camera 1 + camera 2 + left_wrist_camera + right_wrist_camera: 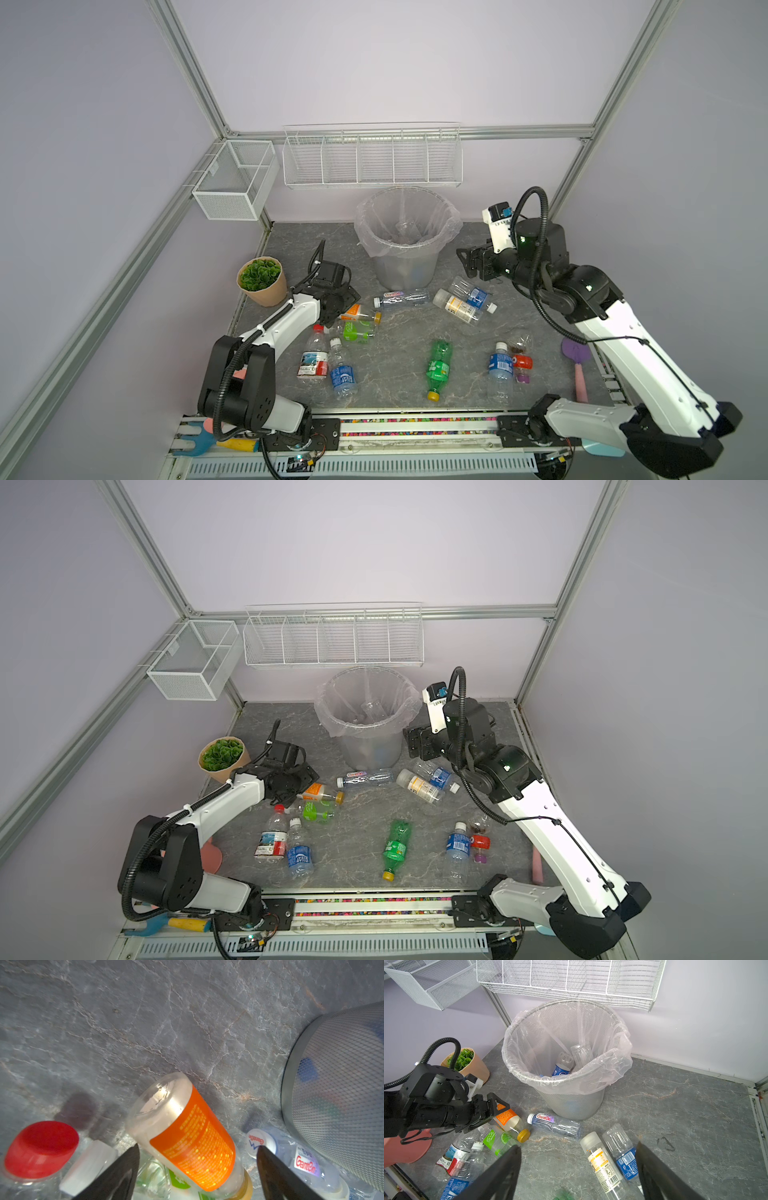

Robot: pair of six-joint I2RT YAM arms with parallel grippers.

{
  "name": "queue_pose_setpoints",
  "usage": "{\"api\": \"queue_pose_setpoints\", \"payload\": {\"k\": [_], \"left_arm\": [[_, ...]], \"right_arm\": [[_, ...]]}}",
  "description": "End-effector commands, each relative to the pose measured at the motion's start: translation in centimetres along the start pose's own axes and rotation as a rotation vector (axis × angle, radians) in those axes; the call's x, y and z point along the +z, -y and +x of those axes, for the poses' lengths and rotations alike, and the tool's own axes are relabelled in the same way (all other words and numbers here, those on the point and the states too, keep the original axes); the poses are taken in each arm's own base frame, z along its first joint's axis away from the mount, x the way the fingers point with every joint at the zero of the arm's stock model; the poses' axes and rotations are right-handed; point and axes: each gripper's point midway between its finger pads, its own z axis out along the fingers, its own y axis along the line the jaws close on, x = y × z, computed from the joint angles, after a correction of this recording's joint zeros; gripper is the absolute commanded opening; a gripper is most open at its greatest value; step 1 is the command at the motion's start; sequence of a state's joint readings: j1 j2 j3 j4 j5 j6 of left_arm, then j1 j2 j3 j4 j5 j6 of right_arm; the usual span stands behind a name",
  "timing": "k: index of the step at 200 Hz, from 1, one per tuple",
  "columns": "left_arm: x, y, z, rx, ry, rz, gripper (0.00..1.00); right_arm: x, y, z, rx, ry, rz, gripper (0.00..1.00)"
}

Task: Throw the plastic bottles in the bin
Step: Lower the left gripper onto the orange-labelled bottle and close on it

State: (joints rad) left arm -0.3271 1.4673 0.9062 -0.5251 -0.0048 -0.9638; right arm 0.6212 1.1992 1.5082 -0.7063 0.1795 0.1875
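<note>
The grey mesh bin point(405, 270) point(571, 1105), lined with a clear bag, stands at the back and holds a few bottles point(562, 1064). Several plastic bottles lie on the slate table. My left gripper point(334, 309) point(197, 1147) is open, low over the orange-labelled bottle point(359, 312) point(193, 1138), one finger on each side and not touching it. A lime-labelled bottle point(357, 331) and a Ganten bottle point(401, 298) lie beside it. My right gripper point(467, 259) point(579, 1147) hangs open and empty, right of the bin, above two clear bottles point(463, 305). A green bottle point(439, 368) lies in front.
A potted plant point(262, 282) stands left of my left arm. White wire baskets point(372, 160) point(235, 178) hang on the back and left walls. A purple-and-pink shovel point(577, 365) lies at the right edge. A pink plastic thing point(406, 1151) sits at the left front.
</note>
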Motion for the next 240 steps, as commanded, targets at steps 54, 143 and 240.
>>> {"api": "queue_pose_setpoints", "payload": {"k": [54,143,240], "left_arm": [[0.9,1.0,-1.2,0.004,0.022,-0.005,0.85],[3.1,0.2,-0.7,0.020,-0.001,-0.042,0.78],[4.0,0.0,-0.6,0.039,-0.007,-0.053,0.58]], "right_arm": [[-0.4,0.5,0.0,0.022,0.021,0.010,0.88],[-0.4,0.8,0.4,0.022,0.018,0.015,0.88],[-0.8,1.0,0.6,0.029,0.022,0.020,0.88]]}}
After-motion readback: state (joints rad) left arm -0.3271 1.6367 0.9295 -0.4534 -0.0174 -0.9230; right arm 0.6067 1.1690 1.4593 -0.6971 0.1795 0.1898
